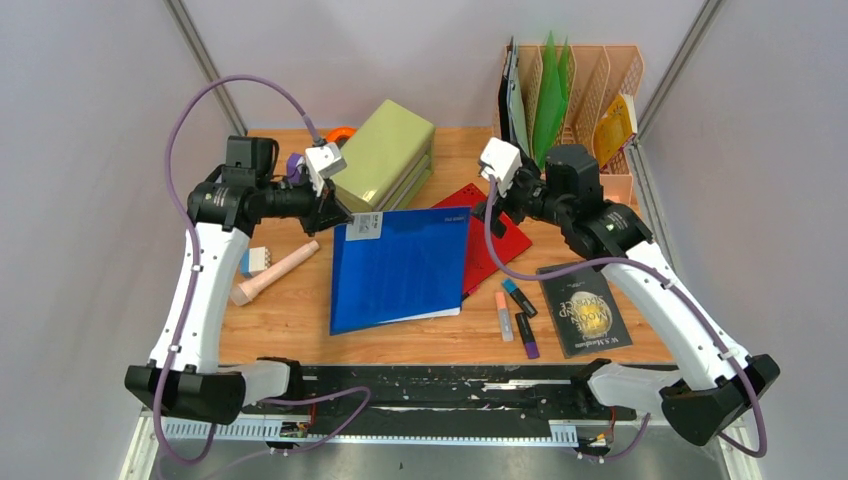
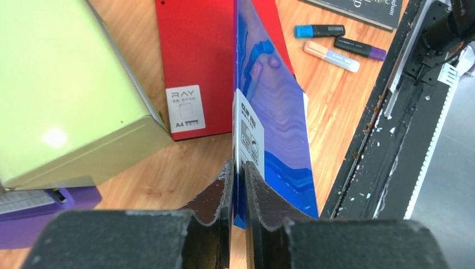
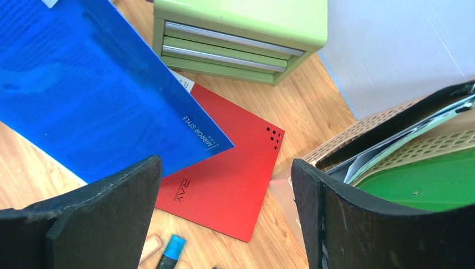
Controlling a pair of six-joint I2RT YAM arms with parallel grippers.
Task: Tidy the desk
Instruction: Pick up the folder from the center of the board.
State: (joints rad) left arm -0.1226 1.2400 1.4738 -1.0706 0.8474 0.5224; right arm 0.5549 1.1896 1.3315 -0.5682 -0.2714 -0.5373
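Note:
The desk (image 1: 300,325) is an orange-brown wood top with a black and silver rail (image 1: 420,385) along its near edge. My left gripper (image 2: 236,174) is shut on the far left corner of a blue folder (image 1: 400,265) and lifts that edge off the desk; the folder also shows in the left wrist view (image 2: 274,106). A red folder (image 1: 490,235) lies flat under it. My right gripper (image 3: 224,207) is open and empty, above the red folder (image 3: 229,179) beside the peach file rack (image 1: 590,90).
An olive-green drawer chest (image 1: 385,155) stands at the back middle. Three highlighters (image 1: 517,310) and a dark book (image 1: 585,305) lie at the front right. A wooden-handled tool (image 1: 275,272) and a small box (image 1: 255,262) lie at the left.

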